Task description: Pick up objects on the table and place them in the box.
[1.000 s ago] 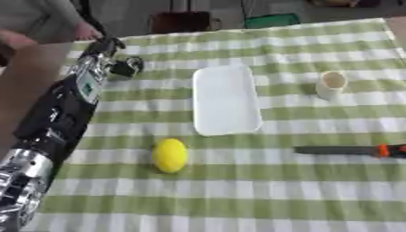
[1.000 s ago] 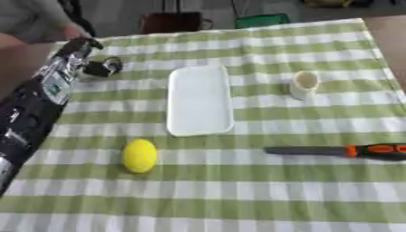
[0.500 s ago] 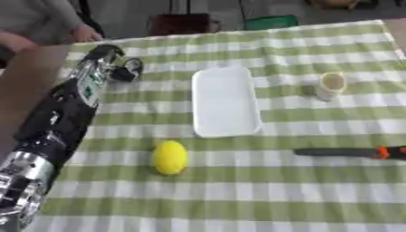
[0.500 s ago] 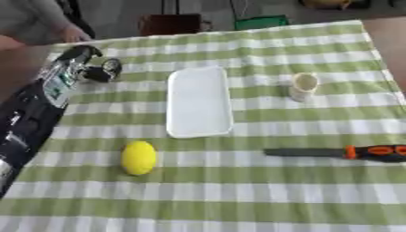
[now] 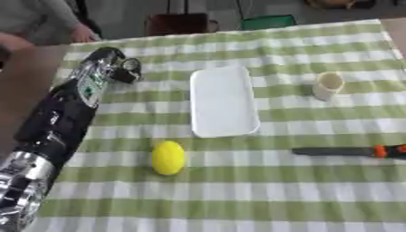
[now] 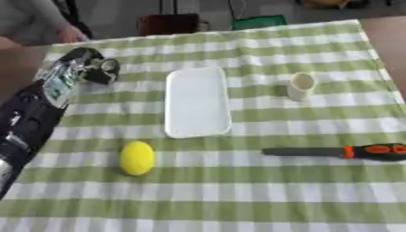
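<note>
The right eye view showed the knife (image 6: 337, 152) nearly whole, black blade and orange-and-black handle lying crosswise near the table's right edge; in the left eye view the handle ran off the frame. The left eye view took in more of the left arm (image 5: 55, 122), down to its silver joint at the lower left corner.

Left hand (image 5: 111, 68) lay at the far left of the green-checked cloth (image 5: 238, 190), fingers open; whether anything sat inside them could not be told. It touched none of the loose objects. Right hand appeared in neither view.

White tray (image 5: 223, 102) lay flat at the centre, long side running away from the camera. Yellow ball (image 5: 168, 157) sat just off its near left corner, apart from it. Small cream cup (image 5: 326, 84) stood upright to the right of the tray. Knife lay well nearer than the cup.
</note>
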Controlling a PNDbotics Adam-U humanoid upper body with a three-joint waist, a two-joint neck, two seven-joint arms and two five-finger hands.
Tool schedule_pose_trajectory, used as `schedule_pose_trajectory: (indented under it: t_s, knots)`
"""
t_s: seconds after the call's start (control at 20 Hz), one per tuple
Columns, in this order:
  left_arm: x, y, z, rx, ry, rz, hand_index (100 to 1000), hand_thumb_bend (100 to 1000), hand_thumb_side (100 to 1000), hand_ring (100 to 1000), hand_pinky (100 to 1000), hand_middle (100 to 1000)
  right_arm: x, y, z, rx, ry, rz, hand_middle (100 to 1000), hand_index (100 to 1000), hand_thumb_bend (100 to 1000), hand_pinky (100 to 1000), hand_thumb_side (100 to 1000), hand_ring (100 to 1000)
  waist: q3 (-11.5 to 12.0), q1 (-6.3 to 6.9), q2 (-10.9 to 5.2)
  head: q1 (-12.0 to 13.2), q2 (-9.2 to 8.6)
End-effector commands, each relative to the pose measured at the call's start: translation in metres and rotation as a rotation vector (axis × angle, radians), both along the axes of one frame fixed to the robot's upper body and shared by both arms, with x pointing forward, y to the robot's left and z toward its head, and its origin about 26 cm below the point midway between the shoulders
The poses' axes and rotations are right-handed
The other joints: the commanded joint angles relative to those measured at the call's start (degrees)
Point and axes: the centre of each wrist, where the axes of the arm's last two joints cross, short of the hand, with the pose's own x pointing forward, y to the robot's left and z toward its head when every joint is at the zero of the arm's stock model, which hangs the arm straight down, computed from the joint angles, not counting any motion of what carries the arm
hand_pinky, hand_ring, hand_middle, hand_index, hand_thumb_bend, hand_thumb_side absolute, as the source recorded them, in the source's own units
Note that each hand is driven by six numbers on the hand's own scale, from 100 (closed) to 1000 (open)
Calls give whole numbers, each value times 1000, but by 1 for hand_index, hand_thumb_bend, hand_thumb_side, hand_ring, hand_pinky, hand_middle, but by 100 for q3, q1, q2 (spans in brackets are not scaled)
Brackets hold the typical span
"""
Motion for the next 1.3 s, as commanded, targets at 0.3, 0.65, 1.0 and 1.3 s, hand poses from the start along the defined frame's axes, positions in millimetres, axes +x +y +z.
schedule_pose_trajectory:
  t_s: [0.3, 0.65, 1.0, 1.3]
  knots:
    - [0, 12, 19, 26, -50, 46, 867, 331, 309, 887, 908, 890, -3, -1, 12, -23, -36, 4, 704, 810, 528, 597, 728, 650, -9, -37, -67, 21, -87]
    - [1, 13, 18, -1, -17, 29, 866, 309, 320, 888, 912, 890, -3, -1, 12, -23, -36, 5, 704, 811, 529, 598, 728, 650, -45, -38, -32, 29, -123]
    - [1, 12, 19, 9, -28, 35, 819, 275, 310, 883, 908, 877, -3, 0, 12, -23, -37, 5, 704, 811, 528, 598, 727, 650, -55, -29, -12, 25, -123]
    - [1, 11, 19, 35, -25, 41, 840, 303, 320, 888, 915, 886, -3, -1, 12, -22, -36, 5, 704, 810, 527, 598, 727, 650, -55, -27, -20, 23, -122]
